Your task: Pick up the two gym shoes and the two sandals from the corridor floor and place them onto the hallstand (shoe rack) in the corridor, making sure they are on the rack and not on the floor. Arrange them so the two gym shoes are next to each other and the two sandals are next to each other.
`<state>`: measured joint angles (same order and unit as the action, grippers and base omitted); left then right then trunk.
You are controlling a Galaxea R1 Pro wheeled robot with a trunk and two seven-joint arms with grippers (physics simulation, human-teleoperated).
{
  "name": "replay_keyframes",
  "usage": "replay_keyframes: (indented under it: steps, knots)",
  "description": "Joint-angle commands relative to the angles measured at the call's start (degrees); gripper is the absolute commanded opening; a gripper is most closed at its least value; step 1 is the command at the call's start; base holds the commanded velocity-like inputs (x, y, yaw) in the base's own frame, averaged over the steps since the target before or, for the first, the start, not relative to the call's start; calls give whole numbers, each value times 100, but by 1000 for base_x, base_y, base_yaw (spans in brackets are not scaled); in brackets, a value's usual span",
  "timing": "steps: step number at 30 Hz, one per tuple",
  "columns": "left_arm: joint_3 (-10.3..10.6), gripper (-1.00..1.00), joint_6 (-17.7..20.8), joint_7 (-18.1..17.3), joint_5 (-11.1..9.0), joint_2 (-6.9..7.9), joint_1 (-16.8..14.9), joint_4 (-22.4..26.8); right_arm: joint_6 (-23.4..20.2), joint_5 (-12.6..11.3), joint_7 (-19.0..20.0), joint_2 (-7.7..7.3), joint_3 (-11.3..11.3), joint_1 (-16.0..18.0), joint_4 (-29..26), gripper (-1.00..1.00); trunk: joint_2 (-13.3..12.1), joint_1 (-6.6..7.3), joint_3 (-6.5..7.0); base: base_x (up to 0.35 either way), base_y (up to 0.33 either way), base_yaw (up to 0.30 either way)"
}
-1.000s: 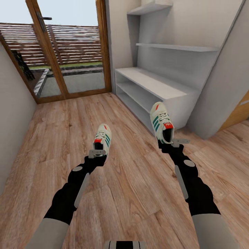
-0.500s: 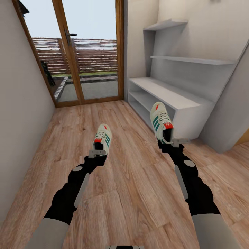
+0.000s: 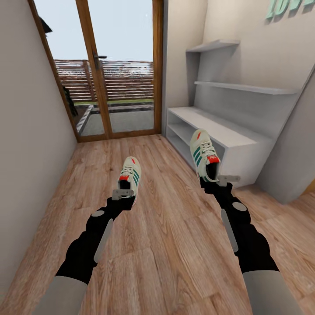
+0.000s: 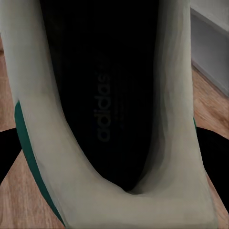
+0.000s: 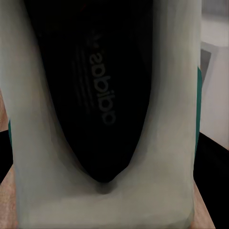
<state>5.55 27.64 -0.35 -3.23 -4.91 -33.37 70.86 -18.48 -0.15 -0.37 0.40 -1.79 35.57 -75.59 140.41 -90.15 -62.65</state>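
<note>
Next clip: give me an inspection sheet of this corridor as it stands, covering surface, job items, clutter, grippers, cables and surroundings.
Surface: light brown wood-plank floor.
Job's things: one cream-white sneaker with green stripes held by the left gripper; its twin, the second sneaker, held by the right gripper; pale grey hallstand, its shelves holding nothing.
Clutter: nothing seen.
Grippers: each shut on a shoe's heel.
Cables: nothing seen.
Surroundings: wood-framed glass door, grey walls.
</note>
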Motion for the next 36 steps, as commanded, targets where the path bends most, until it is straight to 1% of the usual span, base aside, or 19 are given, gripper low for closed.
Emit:
replay_keyframes:
  steps: [1, 4, 7, 16, 31, 36]
  knots:
    - [-3, -100, 31, 0, -29, -1, -3, 7, -32, -2, -5, 4, -6, 2, -8, -100, 2, 1, 4, 0, 0, 22]
    - [-2, -100, 31, 0, -35, -1, -3, 7, -32, -2, -6, 4, -6, 2, -8, -100, 2, 1, 30, 2, 0, 9]
    - [-2, -100, 31, 0, -37, -1, -3, 7, -32, -2, -7, 4, -6, 2, -8, -100, 2, 1, 37, 186, 65, 2]
    - [-1, -100, 31, 0, -37, -1, -3, -1, -31, 3, 1, 4, -4, 2, -8, -100, 2, 1, 39, 318, 147, 0]
    - [-1, -100, 31, 0, -46, -1, -3, -2, -32, 6, 6, -5, -6, 2, -8, -100, 2, 1, 39, 309, 208, 0]
    - [-1, -100, 31, 0, -46, -7, -3, -2, -32, 7, 11, -5, -6, 2, -13, -100, 2, 1, 36, 334, 89, 38]
